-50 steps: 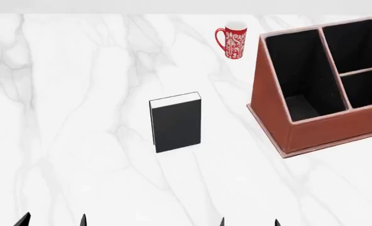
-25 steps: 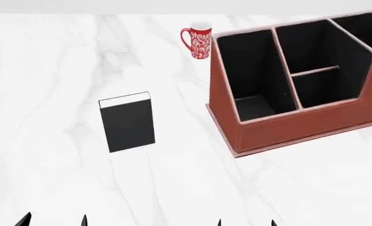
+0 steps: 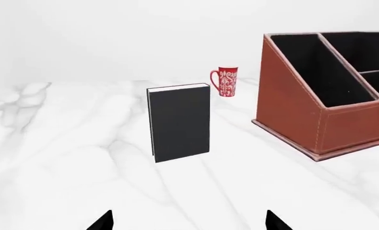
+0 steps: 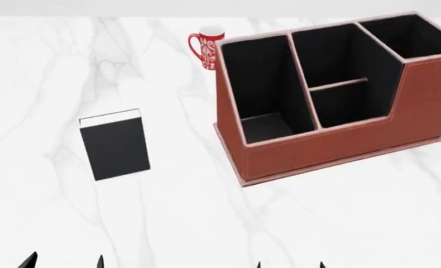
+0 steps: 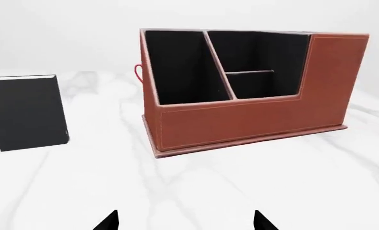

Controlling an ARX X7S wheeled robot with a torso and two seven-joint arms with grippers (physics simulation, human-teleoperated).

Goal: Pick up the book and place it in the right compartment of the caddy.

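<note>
The book (image 4: 115, 145) stands upright and alone on the marble, left of the caddy (image 4: 332, 148), and both grippers wait wide open, so a clumsy side approach could easily topple it flat.

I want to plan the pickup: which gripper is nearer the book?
Left. The left gripper sits just below the book in the head view; the right gripper is farther off, toward the caddy's side.

Bright, even, diffuse simulator light; sharp throughout, with no glare, blur or edge distortion.
</note>
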